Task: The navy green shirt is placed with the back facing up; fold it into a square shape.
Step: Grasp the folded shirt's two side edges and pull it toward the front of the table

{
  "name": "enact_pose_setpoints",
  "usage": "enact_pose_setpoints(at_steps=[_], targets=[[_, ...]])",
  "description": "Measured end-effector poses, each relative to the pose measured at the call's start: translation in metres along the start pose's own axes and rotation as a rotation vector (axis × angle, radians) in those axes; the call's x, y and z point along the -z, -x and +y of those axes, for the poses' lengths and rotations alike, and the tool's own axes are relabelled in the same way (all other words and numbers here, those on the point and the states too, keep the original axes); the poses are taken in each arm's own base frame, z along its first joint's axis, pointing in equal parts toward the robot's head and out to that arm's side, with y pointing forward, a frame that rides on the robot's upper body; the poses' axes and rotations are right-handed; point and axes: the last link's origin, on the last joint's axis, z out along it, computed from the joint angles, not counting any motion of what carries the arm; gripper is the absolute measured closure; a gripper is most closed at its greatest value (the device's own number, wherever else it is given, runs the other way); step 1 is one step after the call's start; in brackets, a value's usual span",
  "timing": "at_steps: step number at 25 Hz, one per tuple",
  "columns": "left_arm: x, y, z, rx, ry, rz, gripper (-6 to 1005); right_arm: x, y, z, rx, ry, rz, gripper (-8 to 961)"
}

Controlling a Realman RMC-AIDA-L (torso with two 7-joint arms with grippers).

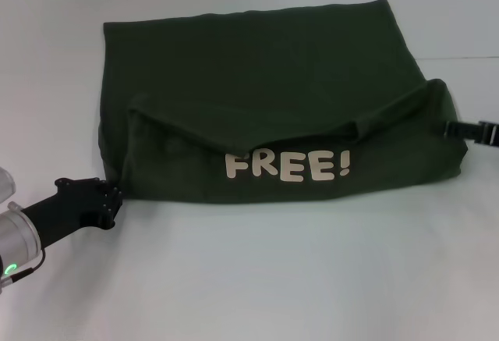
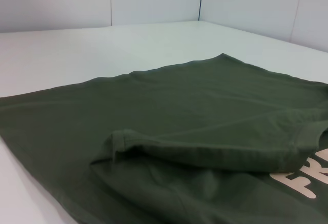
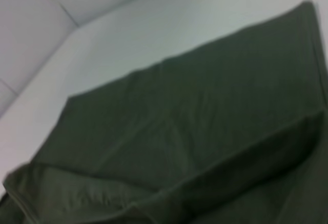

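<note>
Plain white table (image 1: 257,278), pale panelled walls behind. Dark green shirt (image 1: 257,68) spread mid-table, near edge folded up over itself so that white lettering (image 1: 287,166) reading "FREE!" faces up along the front. Left gripper (image 1: 109,200) low on the table at the fold's near left corner, touching the cloth; right gripper (image 1: 456,129) at the fold's right end. Jaw opening and any hold on the fabric: cannot tell for either.
</note>
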Motion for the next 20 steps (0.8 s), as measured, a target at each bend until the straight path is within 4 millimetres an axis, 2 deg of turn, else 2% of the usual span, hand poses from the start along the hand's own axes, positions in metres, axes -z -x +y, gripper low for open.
enact_pose_setpoints(at_steps=[6, 11, 16, 20], targets=[[0.0, 0.0, 0.0, 0.0, 0.001, 0.0, 946, -0.003, -0.009, -0.002, -0.002, -0.021, 0.049, 157], [-0.001, -0.001, 0.001, 0.0, 0.004, 0.001, 945, 0.005, -0.017, -0.007, -0.013, -0.027, 0.051, 174], [-0.003, -0.002, 0.002, -0.001, 0.008, 0.005, 945, 0.02, -0.013, -0.009, -0.028, -0.001, 0.011, 192], [-0.002, -0.001, 0.002, 0.002, 0.007, 0.003, 945, 0.022, -0.015, -0.011, -0.034, -0.002, 0.02, 203]])
